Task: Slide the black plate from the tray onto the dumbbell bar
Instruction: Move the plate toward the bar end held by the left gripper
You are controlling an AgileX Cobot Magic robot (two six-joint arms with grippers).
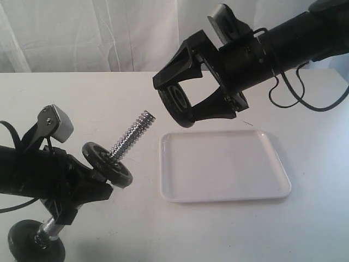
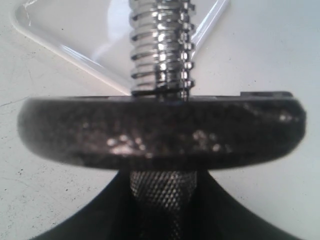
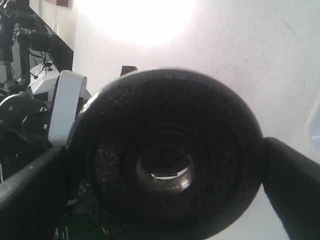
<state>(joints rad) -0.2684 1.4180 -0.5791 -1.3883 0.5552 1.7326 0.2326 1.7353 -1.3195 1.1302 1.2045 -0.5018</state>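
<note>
Exterior view. Black plate (image 1: pixel 177 103) gripped by its rim in the right jaws, spread wide around it, at the end of the right arm (image 1: pixel 283 49) reaching in from the upper right. Plate off the desk (image 1: pixel 98 93), in the air above the far left corner of the tray (image 1: pixel 229 169), turned edge-up with one face toward the lower left. Tray flat on the desk, with nothing in it. Dumbbell bar (image 1: pixel 131 136) tilted, threaded end up and toward the plate, apart from it with open air between. Lower on the bar, a mounted disc (image 1: pixel 107 164); at the bottom end, an end disc (image 1: pixel 32 248) near the frame's lower left corner. Left jaws closed on the bar between those two discs, on the left arm (image 1: pixel 27 174) coming in from the left edge.

Left wrist view. Mounted disc (image 2: pixel 160 135) seen edge-on across the frame, chrome threads (image 2: pixel 160 45) rising beyond it, knurled section (image 2: pixel 162 190) on the near side clamped between the dark left jaws. Corner of the tray (image 2: pixel 75 55) beyond, on the white desk (image 2: pixel 270 50).

Right wrist view. Black plate (image 3: pixel 210 130) filling most of the frame, face on, centre hole (image 3: pixel 165 167) open with a sliver of light through it. Right jaws pressed against the rim on two opposite sides. Pale desk (image 3: pixel 280 60) behind.
</note>
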